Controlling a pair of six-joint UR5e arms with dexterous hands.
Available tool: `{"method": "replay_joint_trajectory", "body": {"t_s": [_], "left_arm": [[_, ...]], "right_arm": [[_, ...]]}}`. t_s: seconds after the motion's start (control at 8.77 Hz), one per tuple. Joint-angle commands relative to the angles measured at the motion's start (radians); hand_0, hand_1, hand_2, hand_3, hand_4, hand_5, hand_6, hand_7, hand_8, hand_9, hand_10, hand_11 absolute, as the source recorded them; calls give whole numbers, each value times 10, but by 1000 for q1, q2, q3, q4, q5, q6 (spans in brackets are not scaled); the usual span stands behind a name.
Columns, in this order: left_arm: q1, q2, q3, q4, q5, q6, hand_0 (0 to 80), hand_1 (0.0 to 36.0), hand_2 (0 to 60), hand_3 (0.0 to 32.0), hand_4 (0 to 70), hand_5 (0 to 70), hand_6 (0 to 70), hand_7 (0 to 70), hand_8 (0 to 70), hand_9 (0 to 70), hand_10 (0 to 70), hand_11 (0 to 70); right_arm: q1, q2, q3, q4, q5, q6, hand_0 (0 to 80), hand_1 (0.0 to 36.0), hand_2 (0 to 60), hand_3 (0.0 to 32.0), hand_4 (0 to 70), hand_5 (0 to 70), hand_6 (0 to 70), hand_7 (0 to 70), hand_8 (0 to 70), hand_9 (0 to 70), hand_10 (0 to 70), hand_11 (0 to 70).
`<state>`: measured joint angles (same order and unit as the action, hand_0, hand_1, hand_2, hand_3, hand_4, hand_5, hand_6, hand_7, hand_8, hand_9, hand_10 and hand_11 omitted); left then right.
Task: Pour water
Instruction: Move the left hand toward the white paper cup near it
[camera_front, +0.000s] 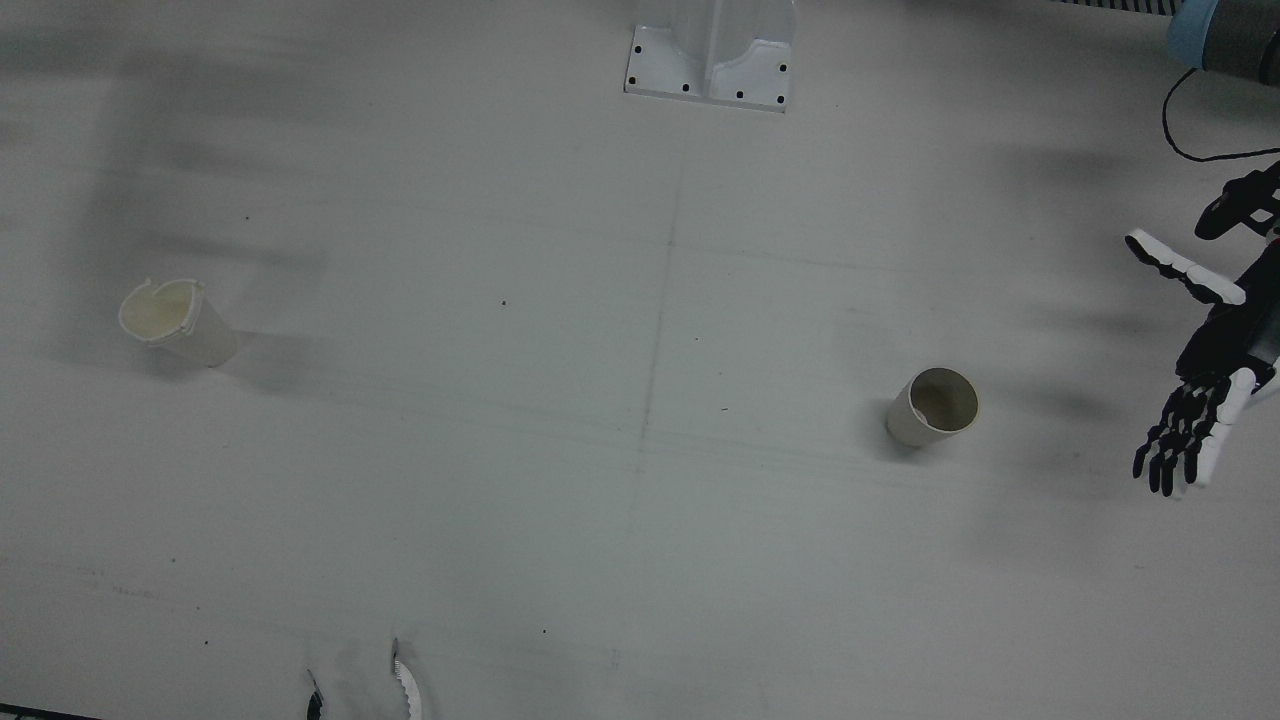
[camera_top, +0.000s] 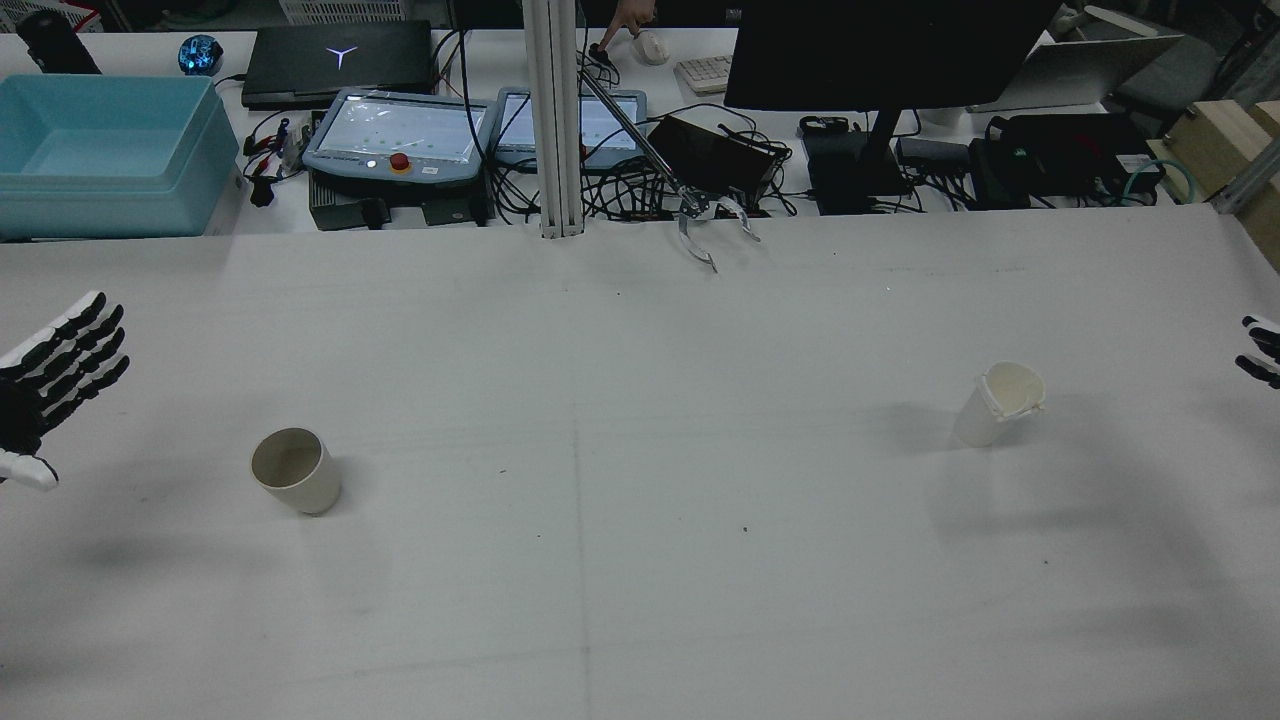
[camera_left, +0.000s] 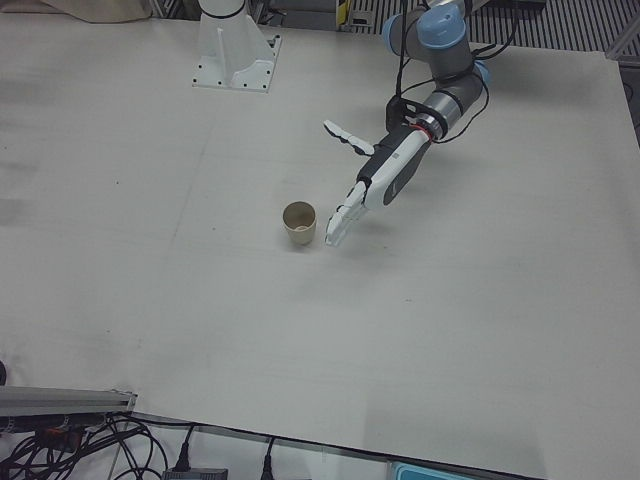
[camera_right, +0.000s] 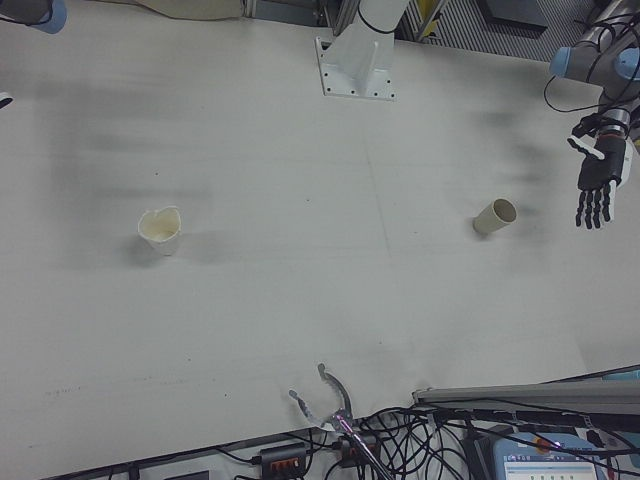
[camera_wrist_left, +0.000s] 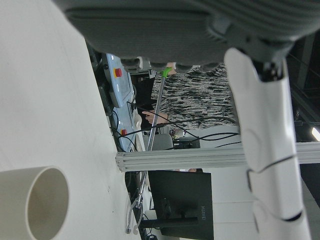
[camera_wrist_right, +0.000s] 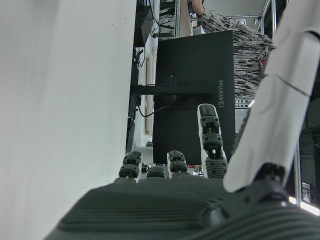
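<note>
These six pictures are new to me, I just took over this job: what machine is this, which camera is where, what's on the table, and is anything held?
It is two robot arms, each ending in a black-and-white fingered hand. The rear view looks from behind the robot; three front views face it, so sides are mirrored there; two sideways pictures come from cameras on the hands. On the white table stand two cups: a round beige paper cup near the left hand, and a white paper cup with a pinched rim on the right hand's side. The left hand is open and holds nothing. The right hand shows only at the frame edge and touches no cup; it is open too.
</note>
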<state>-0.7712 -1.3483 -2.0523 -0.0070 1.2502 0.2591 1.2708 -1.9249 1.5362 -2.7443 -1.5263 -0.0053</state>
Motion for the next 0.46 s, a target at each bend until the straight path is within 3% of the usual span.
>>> {"method": "replay_joint_trajectory", "body": {"t_s": [0.0, 0.23, 0.34], "left_arm": [[-11, 130, 1, -127, 0, -1, 558, 166, 0, 36, 0, 0, 0, 0, 0, 0, 13, 44], [-2, 129, 17, -160, -3, 23, 562, 172, 0, 48, 0, 0, 0, 0, 0, 0, 19, 53], [0, 129, 68, -266, -3, 98, 611, 226, 0, 78, 0, 0, 0, 1, 0, 0, 16, 54]], "right_arm": [[-4, -17, -33, 0, 0, -7, 534, 145, 0, 0, 235, 59, 40, 72, 13, 5, 65, 110], [-10, -16, -48, -1, 0, -13, 527, 137, 0, 0, 270, 68, 63, 90, 23, 16, 75, 123], [-14, 1, -92, 0, 0, -22, 524, 130, 0, 0, 323, 77, 95, 111, 33, 26, 91, 143]]}}
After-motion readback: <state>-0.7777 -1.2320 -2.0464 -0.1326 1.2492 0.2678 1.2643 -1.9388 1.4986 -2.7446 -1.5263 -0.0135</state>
